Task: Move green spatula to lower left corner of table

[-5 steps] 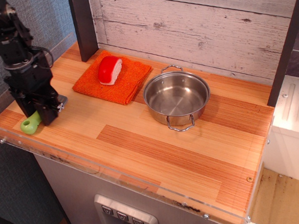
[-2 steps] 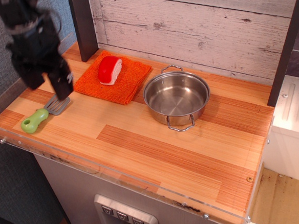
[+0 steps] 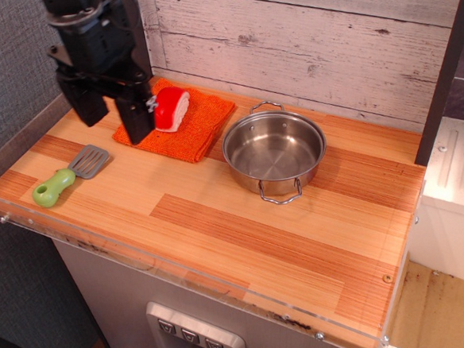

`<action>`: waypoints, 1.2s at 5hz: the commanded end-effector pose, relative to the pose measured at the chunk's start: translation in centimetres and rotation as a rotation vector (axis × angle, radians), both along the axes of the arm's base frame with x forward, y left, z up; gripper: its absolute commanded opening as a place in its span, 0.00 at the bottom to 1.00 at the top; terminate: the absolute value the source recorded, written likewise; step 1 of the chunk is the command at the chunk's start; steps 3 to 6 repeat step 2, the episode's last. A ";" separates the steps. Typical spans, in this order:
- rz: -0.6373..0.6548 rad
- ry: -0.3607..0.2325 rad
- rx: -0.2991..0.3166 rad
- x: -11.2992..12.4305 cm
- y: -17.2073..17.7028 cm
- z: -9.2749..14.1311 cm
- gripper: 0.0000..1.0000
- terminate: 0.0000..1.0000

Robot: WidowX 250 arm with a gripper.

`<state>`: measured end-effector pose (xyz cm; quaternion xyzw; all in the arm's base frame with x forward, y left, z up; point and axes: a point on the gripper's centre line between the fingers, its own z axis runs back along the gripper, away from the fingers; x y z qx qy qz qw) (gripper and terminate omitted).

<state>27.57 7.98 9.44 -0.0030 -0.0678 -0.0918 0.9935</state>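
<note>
The green spatula (image 3: 67, 177) lies flat on the table (image 3: 244, 237), at the lower left corner, handle toward the clear front rim and grey slotted blade pointing toward the orange cloth (image 3: 189, 125). Nothing touches it. Landmark for all positions below: the spatula.

Change noted: one second ago the end effector stood down on the spatula, covering all but the handle tip. Shortly after, it had lifted just off, with the blade uncovered. Now the end effector (image 3: 113, 118) hangs well up and behind the spatula, over the near edge of the cloth, fingers spread and carrying nothing. The spatula's position is unchanged across the last two views, so the release looks clean; no drag on retreat.

Beyond the spatula, back and to the right: the orange cloth with a red-and-white toy piece (image 3: 171, 108) on it, the right finger of the end effector overlapping it in view; contact cannot be told. Farther right of the spatula, well apart: the steel pot (image 3: 274, 149), empty, upright, handles front and back.

Judgement: placement step is done, retreat in progress. The spatula sits in the target corner, clear of the rim but near it. Task appears essentially complete. Remaining risk is small: only the withdrawing arm brushing the cloth.
</note>
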 end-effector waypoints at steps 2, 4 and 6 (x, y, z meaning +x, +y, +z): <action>-0.031 -0.010 -0.018 0.7 0.0 1.5 1.00 1.00; -0.031 -0.010 -0.018 0.7 0.0 1.5 1.00 1.00; -0.031 -0.010 -0.018 0.7 0.0 1.5 1.00 1.00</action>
